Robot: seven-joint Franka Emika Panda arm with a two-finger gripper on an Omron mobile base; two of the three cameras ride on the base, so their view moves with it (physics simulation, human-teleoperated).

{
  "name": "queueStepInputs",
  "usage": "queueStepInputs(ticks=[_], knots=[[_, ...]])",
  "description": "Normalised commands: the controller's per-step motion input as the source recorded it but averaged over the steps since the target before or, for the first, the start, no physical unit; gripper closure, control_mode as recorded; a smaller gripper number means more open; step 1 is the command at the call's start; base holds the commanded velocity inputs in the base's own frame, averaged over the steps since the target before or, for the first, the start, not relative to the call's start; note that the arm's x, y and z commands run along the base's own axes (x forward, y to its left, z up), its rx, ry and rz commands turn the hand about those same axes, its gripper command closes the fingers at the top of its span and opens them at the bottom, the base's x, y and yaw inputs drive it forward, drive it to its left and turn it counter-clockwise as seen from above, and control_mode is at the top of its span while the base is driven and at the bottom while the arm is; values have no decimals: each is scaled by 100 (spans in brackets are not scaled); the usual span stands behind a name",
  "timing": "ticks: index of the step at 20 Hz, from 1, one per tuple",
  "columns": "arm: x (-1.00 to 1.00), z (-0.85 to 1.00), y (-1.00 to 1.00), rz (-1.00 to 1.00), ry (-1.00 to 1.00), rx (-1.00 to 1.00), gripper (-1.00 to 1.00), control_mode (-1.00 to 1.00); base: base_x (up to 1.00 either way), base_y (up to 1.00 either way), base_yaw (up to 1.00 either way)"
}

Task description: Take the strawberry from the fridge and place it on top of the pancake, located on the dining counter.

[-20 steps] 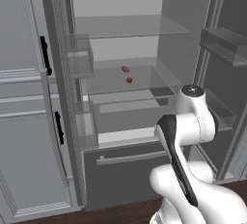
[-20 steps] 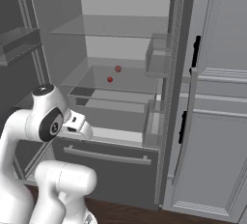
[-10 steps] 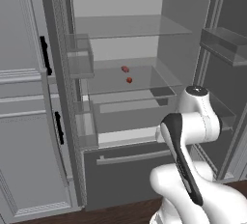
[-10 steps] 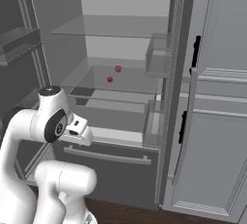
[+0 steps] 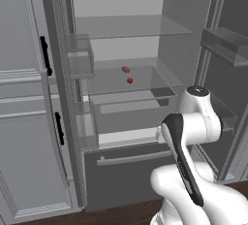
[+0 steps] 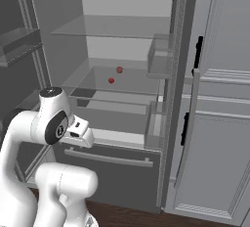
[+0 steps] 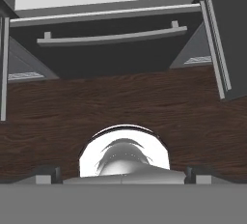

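The fridge [image 5: 164,49] stands with both doors open, its pale interior and clear shelves in front of me. Two small red items lie on the middle glass shelf, one further back [image 5: 125,69] [image 6: 119,69] and one nearer [image 5: 129,80] [image 6: 111,80]; I cannot tell which is the strawberry. My arm is folded low in front of the bottom drawer [image 5: 131,158]. My gripper [image 7: 123,175] points down at the floor, open, with nothing between its fingertips [image 7: 48,172]. The pancake and the dining counter are out of view.
Light grey panelled cabinets with black handles [image 5: 45,54] [image 6: 197,52] flank the fridge. The open doors carry clear bins [image 5: 227,44] [image 6: 19,42] on either side of my arm. A dark wood floor [image 7: 125,107] runs below the drawer's bar handle [image 7: 111,37].
My arm's upper joint has edged slightly sideways and the hand has dropped a little. The red items have not moved.
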Motion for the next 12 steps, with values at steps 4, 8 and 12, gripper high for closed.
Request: queueStepInputs(ticks=[4,8,12], knots=[[0,0,0,0,0,0,-100,100,44,1,0],[0,0,0,0,0,0,-100,100,90,16,0],[0,0,0,0,0,0,-100,100,70,16,0]])
